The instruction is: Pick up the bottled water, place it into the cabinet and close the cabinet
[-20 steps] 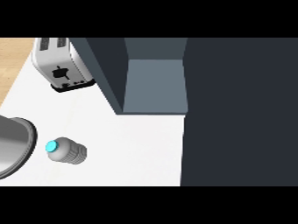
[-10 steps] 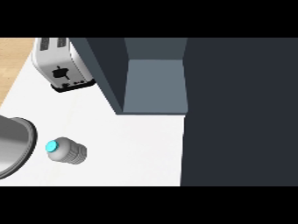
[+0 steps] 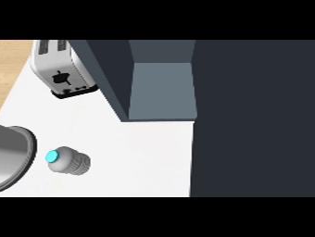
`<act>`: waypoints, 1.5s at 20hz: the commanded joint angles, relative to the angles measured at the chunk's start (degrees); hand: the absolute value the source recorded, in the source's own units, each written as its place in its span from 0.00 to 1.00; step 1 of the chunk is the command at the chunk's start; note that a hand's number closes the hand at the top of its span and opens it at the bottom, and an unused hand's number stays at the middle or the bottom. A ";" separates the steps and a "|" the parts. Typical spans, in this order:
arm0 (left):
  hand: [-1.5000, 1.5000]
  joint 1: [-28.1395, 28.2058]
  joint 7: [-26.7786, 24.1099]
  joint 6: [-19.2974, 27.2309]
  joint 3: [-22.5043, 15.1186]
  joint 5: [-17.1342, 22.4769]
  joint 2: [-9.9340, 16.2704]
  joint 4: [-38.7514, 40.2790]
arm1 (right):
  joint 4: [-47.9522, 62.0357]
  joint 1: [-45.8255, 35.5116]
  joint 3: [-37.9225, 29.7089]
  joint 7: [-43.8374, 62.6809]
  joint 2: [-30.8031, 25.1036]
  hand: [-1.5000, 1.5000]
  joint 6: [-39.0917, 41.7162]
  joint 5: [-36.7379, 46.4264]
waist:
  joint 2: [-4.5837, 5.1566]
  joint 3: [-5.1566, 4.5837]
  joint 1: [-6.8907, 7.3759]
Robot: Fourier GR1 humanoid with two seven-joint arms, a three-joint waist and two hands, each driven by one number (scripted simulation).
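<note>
Although the water bottle (image 3: pixel 68 160) stands at lower left on the table (image 3: pixel 140 152), just beside a metal pot (image 3: pixel 6 159), neither hand shows, so their state cannot be told. A careless reach might knock it against the pot, well short of the open cabinet (image 3: pixel 161 88).

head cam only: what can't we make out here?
- Both hands: outside the head view.
- Bottled water: seen from above, cap, shoulder and ribbed side only.
- Grey pot: cut by left edge.
- Cabinet: open; the dark panel at right may be its door, cannot tell.
- Toaster: cut at top.
</note>
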 commanded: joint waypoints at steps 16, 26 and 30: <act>0.00 -10.18 -8.31 -4.73 -0.31 -14.70 -1.13 25.75 | -9.58 14.99 -5.23 -7.81 -0.99 0.00 7.10 -5.54 | 0.08 -0.05 -0.27; 0.00 -22.15 -20.61 -3.74 0.20 -24.41 -0.74 48.94 | -12.71 22.15 -4.22 -10.59 -0.99 0.00 9.85 -4.79 | 0.17 -0.13 -0.90; 0.00 -28.13 -26.88 -1.22 -0.17 -28.76 -1.67 58.15 | -10.55 23.05 -2.98 -13.66 0.75 0.00 10.21 -2.11 | 0.22 -0.14 -1.03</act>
